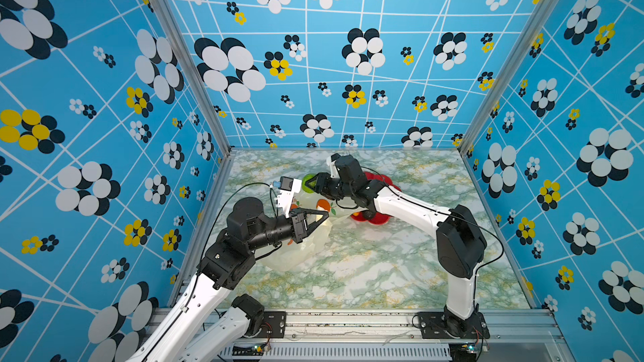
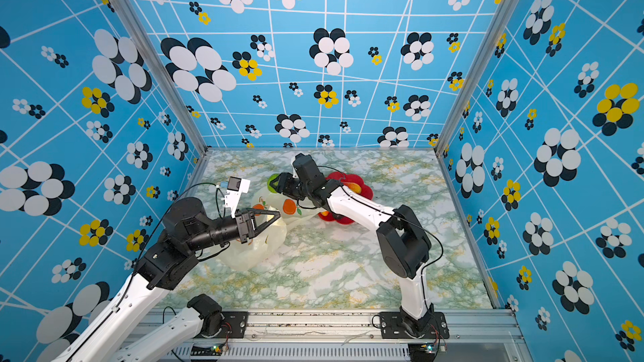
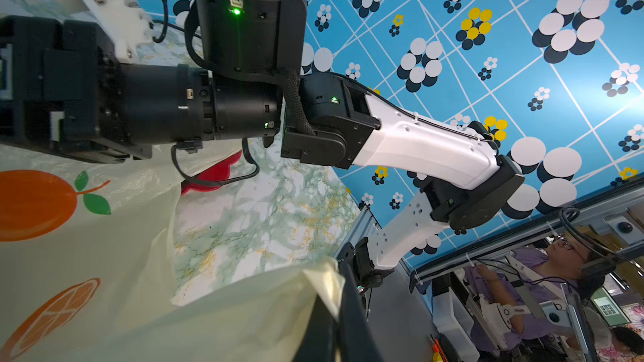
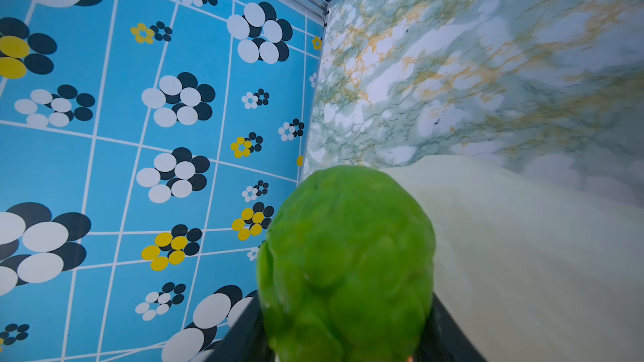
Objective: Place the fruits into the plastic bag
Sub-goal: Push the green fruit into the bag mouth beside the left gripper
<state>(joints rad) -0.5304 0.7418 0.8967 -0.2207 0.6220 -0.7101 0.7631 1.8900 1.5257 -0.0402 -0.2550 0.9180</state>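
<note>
Blue walls printed with black, white and yellow flower shapes close in a tabletop (image 1: 383, 273) of glossy green-and-white marble pattern; its near right part lies bare, with open room in front of both arms. The plastic bag (image 1: 306, 238) is thin, translucent and cream-coloured, crumpled into soft folds and printed with orange fruit; it lies under and behind the left pincer (image 1: 322, 216), whose dark tapered jaws are clenched on a pinch of the bag's upper edge, holding the film up off the table. In the left wrist view the bag (image 3: 104, 273) spreads wide, with a creased rim lifted beside the jaws. The red flower-shaped plate (image 2: 355, 182) has a scalloped, smooth edge and sits beneath the right arm, behind that pincer; a few fruits lie on it. The right pincer (image 1: 310, 182) grasps a green fruit (image 4: 348, 266), rounded and bumpy, matte like soft plastic, held just above the bag's far edge, well apart from the walls.
</note>
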